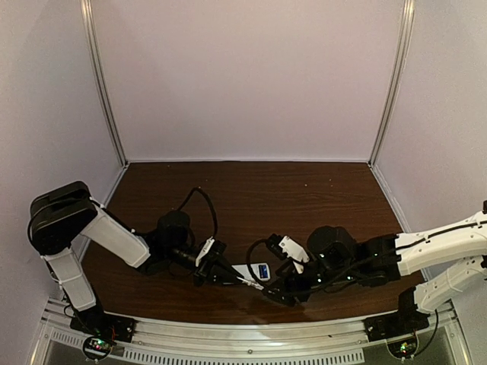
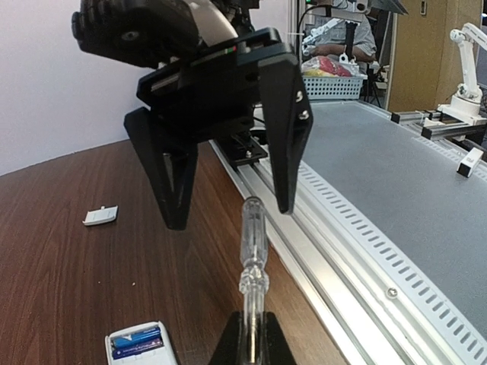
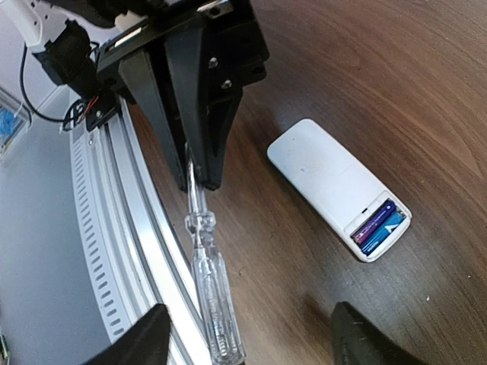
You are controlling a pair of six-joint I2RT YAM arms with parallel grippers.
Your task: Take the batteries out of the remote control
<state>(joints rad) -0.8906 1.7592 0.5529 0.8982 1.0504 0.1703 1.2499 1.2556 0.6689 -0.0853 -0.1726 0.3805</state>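
Observation:
The white remote control [image 3: 327, 179] lies on the brown table with its compartment open and two blue and dark batteries [image 3: 378, 226] inside. It also shows in the top view [image 1: 255, 270] and the left wrist view [image 2: 137, 348], with the batteries [image 2: 137, 340] at its end. My left gripper [image 2: 253, 325] is shut on the metal shaft of a clear-handled screwdriver [image 2: 253, 228] just in front of the remote. My right gripper [image 3: 255, 346] is open, its fingers on either side of the screwdriver's handle [image 3: 213, 296] without touching it.
A small white cover piece [image 2: 100, 216] lies on the table beyond the right gripper. The table's metal front rail [image 3: 129, 220] runs close beside the screwdriver. White walls enclose the table on three sides.

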